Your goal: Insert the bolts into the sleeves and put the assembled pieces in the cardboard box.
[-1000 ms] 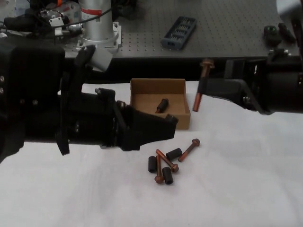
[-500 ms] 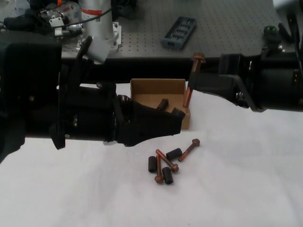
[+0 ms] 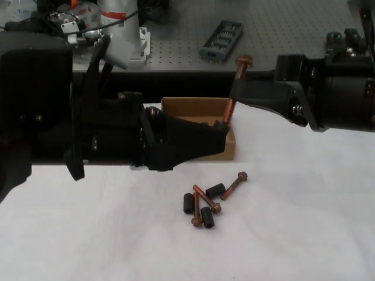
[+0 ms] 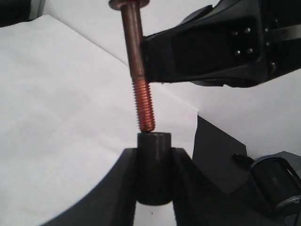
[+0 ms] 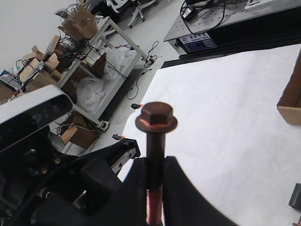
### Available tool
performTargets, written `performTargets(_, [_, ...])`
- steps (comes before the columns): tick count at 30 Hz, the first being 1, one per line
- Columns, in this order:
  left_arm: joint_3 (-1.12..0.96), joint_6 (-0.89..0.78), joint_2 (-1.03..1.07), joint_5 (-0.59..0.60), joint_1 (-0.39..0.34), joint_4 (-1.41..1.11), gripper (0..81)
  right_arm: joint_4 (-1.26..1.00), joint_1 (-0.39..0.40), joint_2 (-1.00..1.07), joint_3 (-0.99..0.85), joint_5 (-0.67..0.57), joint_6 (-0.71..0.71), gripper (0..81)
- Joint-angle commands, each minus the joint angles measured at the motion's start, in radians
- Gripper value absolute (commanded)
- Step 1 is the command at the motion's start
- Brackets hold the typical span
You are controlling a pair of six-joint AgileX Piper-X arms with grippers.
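White-clothed bench (image 3: 293,234), cluttered shelves (image 5: 80,52); left claw (image 4: 154,157) tight on sleeve (image 4: 154,172), right claw (image 5: 155,165) on bolt (image 5: 155,139).

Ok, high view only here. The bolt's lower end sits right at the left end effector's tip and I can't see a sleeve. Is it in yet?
Observer: Not yet. In the left wrist view, the left end effector holds a black sleeve upright. The bolt tip is right at its top opening, and I can't tell if it touches.
Operator: Centred?
Observer: Not quite. The tip sits toward one side of the opening, and the bolt leans slightly off the sleeve's axis.
Operator: Grip on the bolt?
Observer: In the right wrist view, the right end effector clamps the shank below the flanged hex head, with bare shank between.
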Motion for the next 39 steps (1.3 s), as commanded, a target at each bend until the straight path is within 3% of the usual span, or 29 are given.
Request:
performTargets(1, [-0.001,-0.01,-0.005,-0.012,-0.004,-0.036,0.6,-0.009,0.002,-0.002,-0.003,-0.027,0.017,2.0])
performTargets(20, [-0.001,-0.01,-0.005,-0.086,-0.004,-0.069,0.6,-0.009,0.01,-0.004,-0.003,-0.05,0.074,2.0])
performTargets(30, [-0.001,-0.025,-0.005,-0.086,-0.004,-0.088,0.6,0.023,0.083,-0.004,-0.003,-0.025,-0.011,2.0])
performTargets(39, [-0.001,-0.046,-0.005,-0.082,-0.004,-0.131,0.6,0.081,0.083,-0.004,-0.003,-0.024,-0.056,2.0])
